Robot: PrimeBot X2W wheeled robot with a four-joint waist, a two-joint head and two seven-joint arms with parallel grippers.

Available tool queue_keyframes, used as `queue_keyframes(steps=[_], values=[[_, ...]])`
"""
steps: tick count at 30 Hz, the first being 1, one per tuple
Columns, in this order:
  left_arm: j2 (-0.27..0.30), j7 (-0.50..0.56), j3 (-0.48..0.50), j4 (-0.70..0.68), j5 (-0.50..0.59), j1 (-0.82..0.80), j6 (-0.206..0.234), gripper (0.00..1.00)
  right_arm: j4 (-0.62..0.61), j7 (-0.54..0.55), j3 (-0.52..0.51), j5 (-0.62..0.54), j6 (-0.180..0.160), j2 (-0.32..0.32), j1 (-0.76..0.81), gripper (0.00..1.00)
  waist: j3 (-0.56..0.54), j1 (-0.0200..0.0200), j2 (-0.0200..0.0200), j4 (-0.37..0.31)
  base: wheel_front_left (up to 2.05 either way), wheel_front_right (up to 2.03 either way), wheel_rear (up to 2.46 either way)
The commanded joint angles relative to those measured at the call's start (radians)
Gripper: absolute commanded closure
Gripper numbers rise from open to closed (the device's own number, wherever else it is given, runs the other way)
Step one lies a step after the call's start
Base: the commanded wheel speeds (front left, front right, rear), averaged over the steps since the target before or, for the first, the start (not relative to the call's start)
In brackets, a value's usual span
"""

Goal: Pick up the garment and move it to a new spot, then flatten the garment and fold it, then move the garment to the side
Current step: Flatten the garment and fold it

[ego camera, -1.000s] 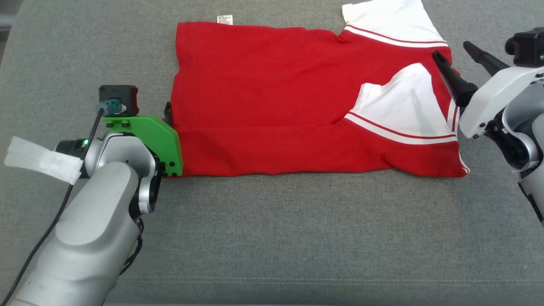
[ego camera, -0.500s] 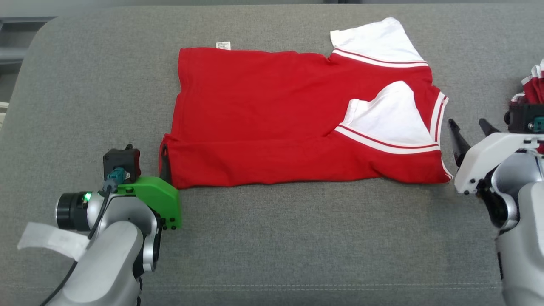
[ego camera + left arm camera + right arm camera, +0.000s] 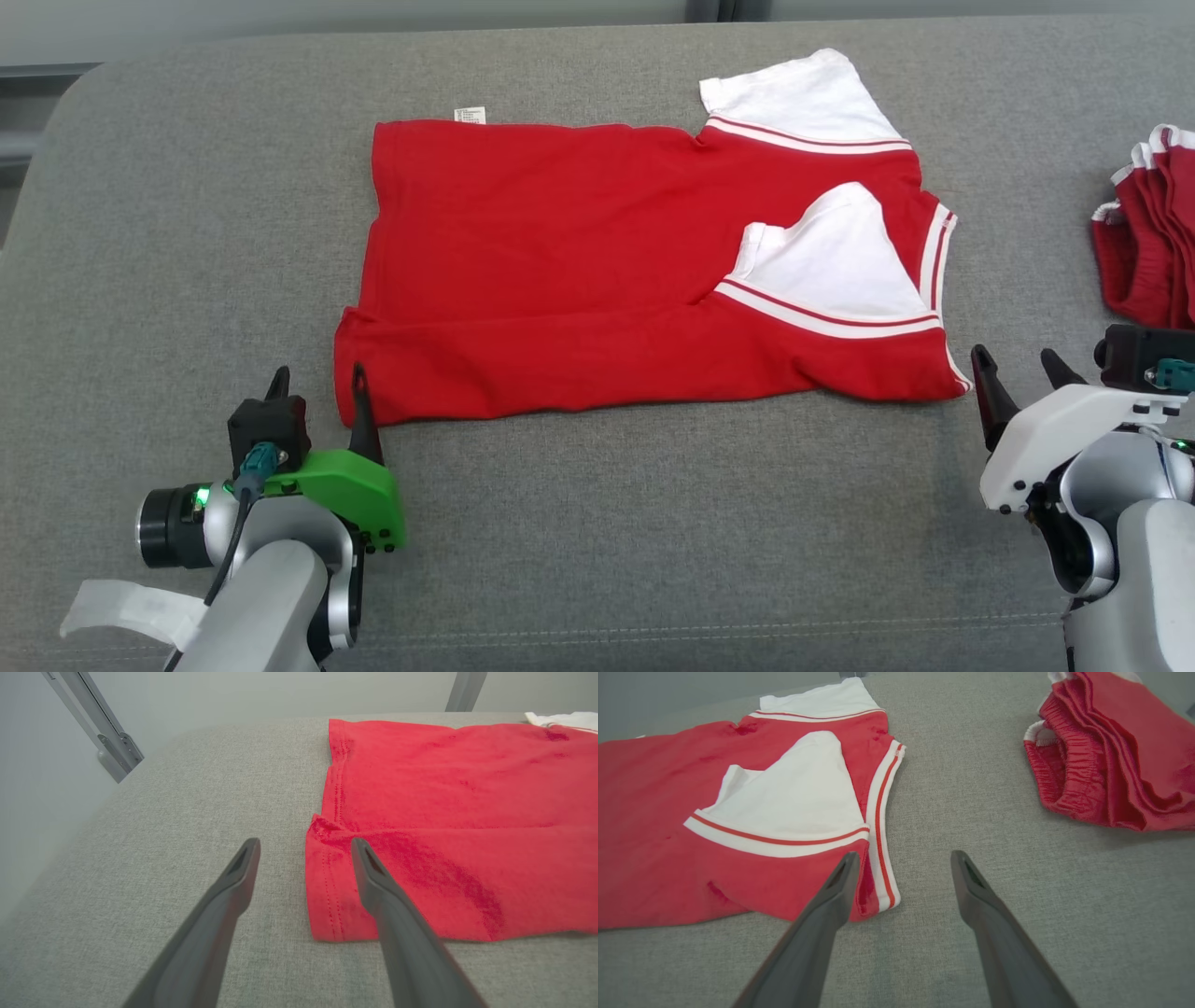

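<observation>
Red garment (image 3: 597,280) lies on the grey bench (image 3: 597,523); left jaws wide open, empty, at its near-left corner; right jaws likewise, beside its near-right corner.

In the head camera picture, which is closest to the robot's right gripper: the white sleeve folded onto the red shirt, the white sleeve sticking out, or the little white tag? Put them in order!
Starting from the right gripper:
1. Folded white sleeve, lying on the red shirt, right part.
2. Sticking-out white sleeve, at the shirt's far right edge.
3. Little white tag, at the shirt's far left corner.
</observation>
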Motion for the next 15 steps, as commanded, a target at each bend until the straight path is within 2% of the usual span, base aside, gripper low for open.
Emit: queue_keyframes(steps=[1, 6, 15], values=[[-0.004, -0.003, -0.004, 0.025, 0.001, 0.002, -0.011, 0.00, 0.017, -0.020, 0.004, 0.019, 0.000, 0.001, 0.010, 0.00, 0.004, 0.0000, 0.0000, -0.002, 0.00, 0.00, 0.00], [-0.014, 0.009, -0.024, 0.097, -0.002, -0.028, -0.042, 0.00, 0.071, -0.058, 0.022, 0.025, 0.000, 0.000, -0.028, 0.00, 0.023, 0.0000, 0.0000, -0.006, 0.00, 0.00, 0.00], [-0.055, 0.006, -0.027, 0.223, -0.029, -0.076, -0.086, 0.00, 0.188, -0.057, 0.054, 0.019, 0.000, 0.000, -0.087, 0.00, 0.048, 0.0000, 0.0000, -0.001, 0.00, 0.00, 0.00]])
